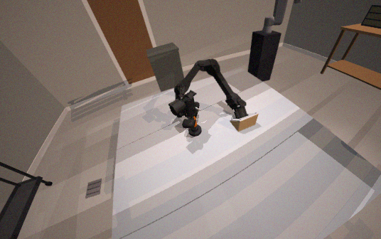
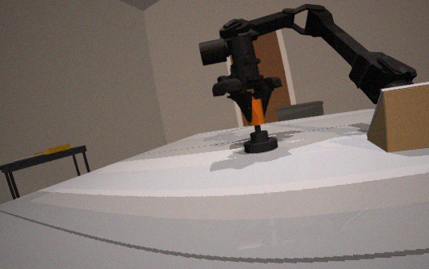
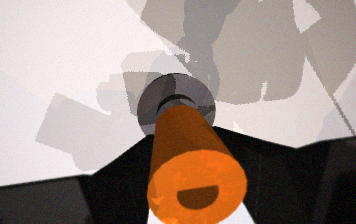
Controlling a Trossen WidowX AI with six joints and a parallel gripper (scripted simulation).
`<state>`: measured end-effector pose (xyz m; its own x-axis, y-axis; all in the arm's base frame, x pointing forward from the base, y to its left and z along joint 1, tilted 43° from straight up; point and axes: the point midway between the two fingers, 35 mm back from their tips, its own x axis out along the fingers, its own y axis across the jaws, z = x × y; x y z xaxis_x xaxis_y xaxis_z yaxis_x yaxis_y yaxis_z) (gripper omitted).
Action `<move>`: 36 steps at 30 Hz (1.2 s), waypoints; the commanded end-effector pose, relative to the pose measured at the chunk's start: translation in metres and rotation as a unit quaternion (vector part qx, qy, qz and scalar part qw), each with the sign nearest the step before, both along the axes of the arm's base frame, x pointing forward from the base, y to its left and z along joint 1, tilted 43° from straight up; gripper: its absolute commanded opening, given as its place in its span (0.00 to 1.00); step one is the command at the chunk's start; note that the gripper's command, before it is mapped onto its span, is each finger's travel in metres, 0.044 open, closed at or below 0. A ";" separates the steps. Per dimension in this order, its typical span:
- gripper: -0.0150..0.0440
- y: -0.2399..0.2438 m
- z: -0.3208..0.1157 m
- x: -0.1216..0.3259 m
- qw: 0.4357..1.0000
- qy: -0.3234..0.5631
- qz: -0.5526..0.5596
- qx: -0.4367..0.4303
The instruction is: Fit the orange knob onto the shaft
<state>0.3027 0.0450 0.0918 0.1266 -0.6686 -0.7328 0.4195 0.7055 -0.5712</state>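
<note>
Directly above the round pedestal (image 1: 195, 131) (image 2: 261, 145) (image 3: 150, 107), the orange knob (image 1: 195, 121) (image 2: 257, 112) (image 3: 186, 137) was held upright between the two dark fingers of the gripper (image 1: 192, 120) (image 2: 258, 116) (image 3: 182, 136), which were closed against its sides. A short length of the dark shaft (image 2: 258, 129) was visible between the knob's lower end and the pedestal's raised collar, so the knob had not been seated. Whether the shaft's tip had entered the hole could not be told. The knob's long axis was seen to run up and down, roughly in line with the shaft over the pedestal's middle, and the gripper was pointed down toward the pedestal from above. On the knob's upper face a D-shaped opening was shown in the wrist view, its straight edge turned toward the pedestal side of that picture and its curve away from it. The shaft's own flat was hidden, so the match between the two could not be judged. It was judged that the knob would need to be turned about the shaft under light downward pressure until it dropped, then pushed to the pedestal and released; harder pressing while misaligned might tilt it or make it slip.
</note>
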 end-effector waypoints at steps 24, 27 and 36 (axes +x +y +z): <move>0.25 -0.002 -0.002 -0.001 1.000 -0.006 -0.007 0.001; 0.25 -0.002 -0.002 -0.001 1.000 -0.006 -0.007 0.001; 0.25 -0.001 -0.002 -0.001 1.000 -0.006 -0.007 0.001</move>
